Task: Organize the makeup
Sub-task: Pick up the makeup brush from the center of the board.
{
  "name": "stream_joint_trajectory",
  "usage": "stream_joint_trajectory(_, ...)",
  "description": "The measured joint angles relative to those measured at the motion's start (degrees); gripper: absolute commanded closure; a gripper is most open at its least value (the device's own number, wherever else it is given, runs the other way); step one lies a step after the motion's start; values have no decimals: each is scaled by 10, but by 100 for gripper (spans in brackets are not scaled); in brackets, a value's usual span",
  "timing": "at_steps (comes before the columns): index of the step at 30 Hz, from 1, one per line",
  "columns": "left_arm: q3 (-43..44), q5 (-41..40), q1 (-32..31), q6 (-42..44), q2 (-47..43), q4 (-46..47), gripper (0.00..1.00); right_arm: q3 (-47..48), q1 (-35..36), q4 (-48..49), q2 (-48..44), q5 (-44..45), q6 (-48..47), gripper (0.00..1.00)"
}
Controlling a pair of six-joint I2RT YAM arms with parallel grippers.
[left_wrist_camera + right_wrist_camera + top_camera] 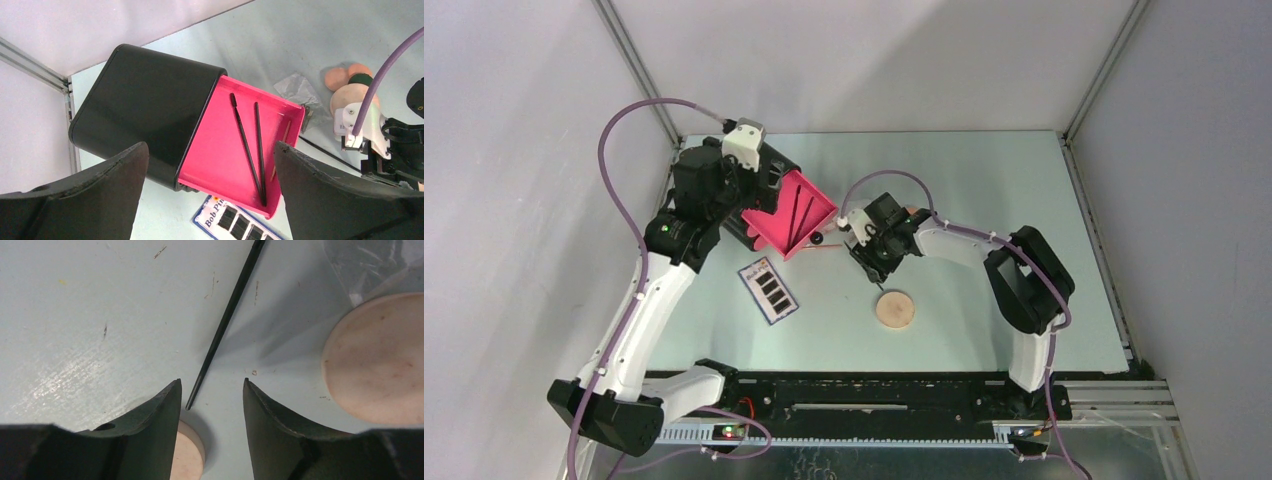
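Right now the left gripper (211, 150) is wide open, nothing between its fingers, hovering over the pink drawer (215, 125) pulled out of the black box (145, 100). Two black sticks (258, 135) already lie in that drawer. The right gripper (211, 385) is part open, low over the table (100, 315), holding nothing. The near tip of a loose black stick (226, 320) sits just ahead of the gap, close to one finger. A tan disc (375, 360) lies to one side with the clear packet (370, 260) beyond it, and a second disc (189, 455) is partly under the gripper. The palette (768, 290) lies flat in front of the box, apart from the rest.

Handling guess: the stick is light, stiff and thin and lies flush on the table, so it's likely to roll or skid out of a pinch. I'd take it across its width near the middle, fingers straddling it down at table level, not at the tip. Discs look rigid and flat: grip across the rim. Packet looks soft and slippery: pinch an edge.
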Motion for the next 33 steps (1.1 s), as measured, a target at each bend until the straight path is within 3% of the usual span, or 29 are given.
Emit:
stream_joint_trajectory(11, 0, -1, 0, 0, 0, 4, 0, 10, 6, 1, 28, 11, 0, 52)
stream_joint_trajectory(26, 0, -10, 1, 0, 0, 4, 0, 12, -2, -1, 32, 27, -3, 99)
stream_joint_trajectory(33, 0, -11, 1, 0, 0, 4, 0, 12, -32, -19, 19, 23, -31, 100)
